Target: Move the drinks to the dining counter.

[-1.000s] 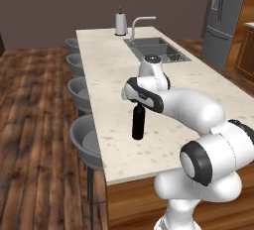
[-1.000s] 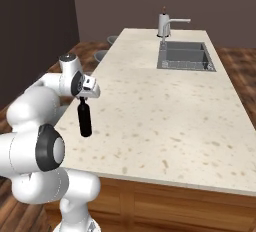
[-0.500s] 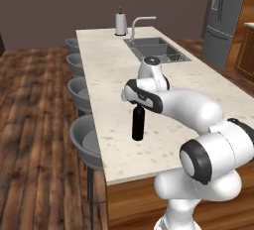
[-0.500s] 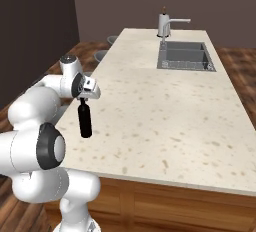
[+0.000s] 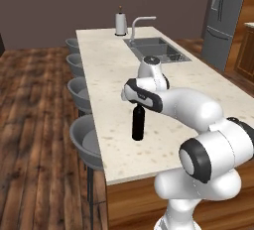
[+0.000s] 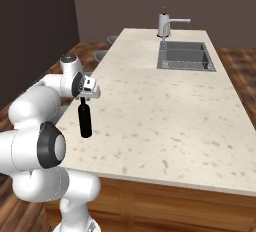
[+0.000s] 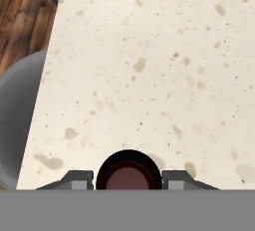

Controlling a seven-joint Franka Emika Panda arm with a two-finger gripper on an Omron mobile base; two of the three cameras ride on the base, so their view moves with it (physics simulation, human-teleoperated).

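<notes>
A tall black wine bottle [image 5: 138, 123] [image 6: 85, 121] stands upright on the dining counter [image 5: 111, 75] [image 6: 165, 116] [image 7: 149, 75], close to its stool-side edge. My gripper [image 5: 140, 104] [image 6: 83, 98] [image 7: 128, 179] hangs straight over the bottle's neck. From the hand view I look down on the bottle's round top [image 7: 129, 175]. One fingertip [image 7: 78, 179] stands on each side of it, about as wide apart as the bottle's body and clear of the narrow neck. The gripper is open and the bottle rests on its own base.
A steel sink [image 5: 156, 50] [image 6: 186, 56] with a curved faucet [image 5: 140, 22] [image 6: 170, 23] lies at the counter's far end, beside a white dispenser [image 5: 120, 24]. Grey round stools [image 5: 85, 140] [image 7: 17, 110] line the counter's left side. A steel fridge [image 5: 225, 16] stands at the back right.
The fingers have parted from the bottle's neck. Bottle and arm stay where they were.
</notes>
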